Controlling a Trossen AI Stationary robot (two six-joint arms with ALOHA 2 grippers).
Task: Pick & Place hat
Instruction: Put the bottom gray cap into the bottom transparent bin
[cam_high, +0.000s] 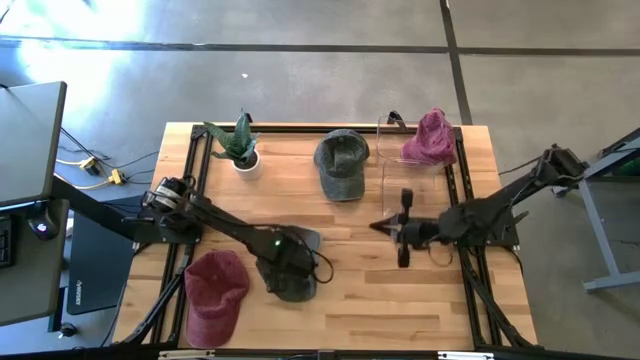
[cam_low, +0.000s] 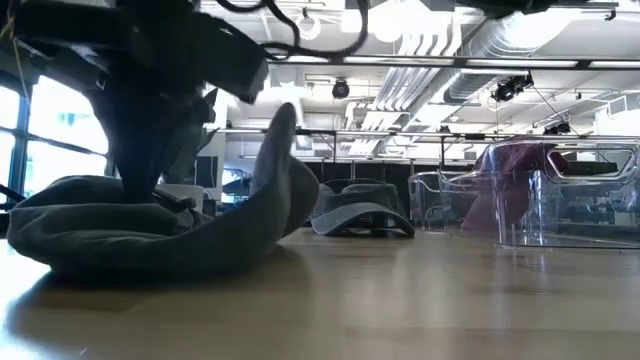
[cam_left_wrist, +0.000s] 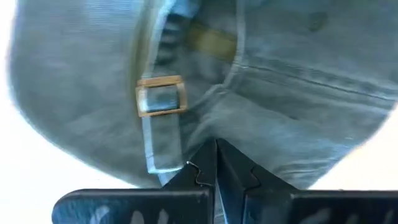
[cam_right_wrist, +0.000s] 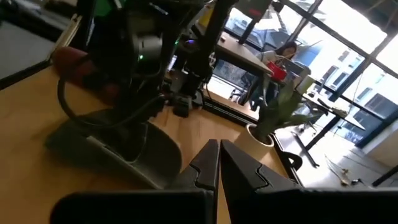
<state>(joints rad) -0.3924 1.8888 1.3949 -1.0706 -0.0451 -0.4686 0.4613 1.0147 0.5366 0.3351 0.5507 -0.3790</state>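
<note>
A grey-green hat (cam_high: 292, 272) lies on the table's near middle with its brim (cam_low: 280, 150) tipped upward. My left gripper (cam_left_wrist: 216, 149) comes down on it, shut. The left wrist view shows the hat's rear strap with a brass buckle (cam_left_wrist: 160, 96). My right gripper (cam_right_wrist: 219, 155) is shut and holds nothing. It is moving, to the hat's right (cam_high: 395, 228). A red hat (cam_high: 215, 290) lies at the near left. A second grey hat (cam_high: 342, 165) sits toward the far edge. A pink hat (cam_high: 430, 140) rests in a clear container. My left gripper pinches the grey-green hat's cloth (cam_left_wrist: 249, 118) between its two fingertips, at the back edge just beside the buckle strap. The fingers come from above, pointing down. The crown (cam_low: 110, 235) rests on the table and the brim stands up.
A potted plant (cam_high: 240, 148) stands at the far left. The clear container (cam_low: 540, 205) is at the far right. A dark frame (cam_high: 195, 160) runs along the table's sides. Bare wood (cam_high: 400, 300) lies between the held hat and the near right corner.
</note>
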